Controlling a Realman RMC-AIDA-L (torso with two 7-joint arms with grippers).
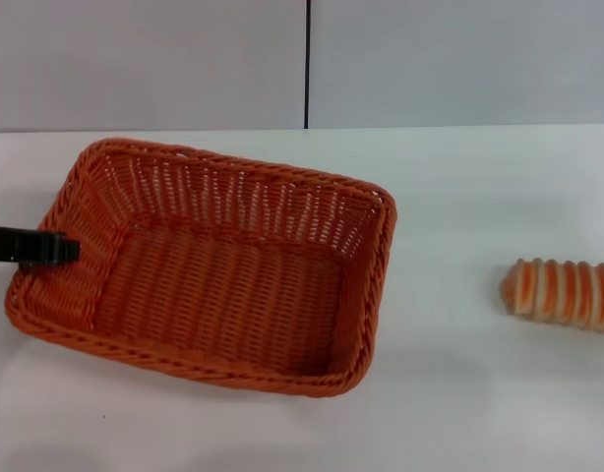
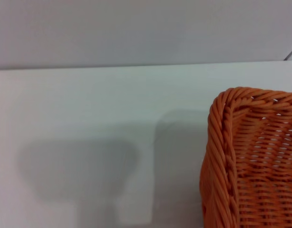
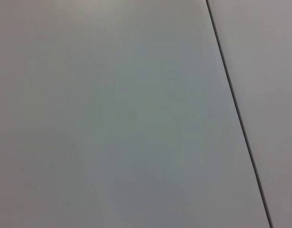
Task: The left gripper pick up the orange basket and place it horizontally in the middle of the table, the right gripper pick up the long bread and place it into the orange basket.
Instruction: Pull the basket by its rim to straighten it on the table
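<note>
Spreading plain and white toward a grey panelled wall [image 1: 145, 59], the table [image 1: 459, 413] carries one orange basket [image 1: 213, 285], woven with a braided rim, left of centre. The left gripper [image 1: 71, 249] is seen at its left rim; its grip cannot be told. One ridged long bread [image 1: 563, 292] lies far right.

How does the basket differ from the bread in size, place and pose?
The basket is far larger than the bread. The basket sits left of centre on the table, slightly skewed; the bread lies at the right edge of the head view, partly cut off. The left gripper is at the basket's left rim; nothing is near the bread. Both rest on the table and share orange tones.
</note>
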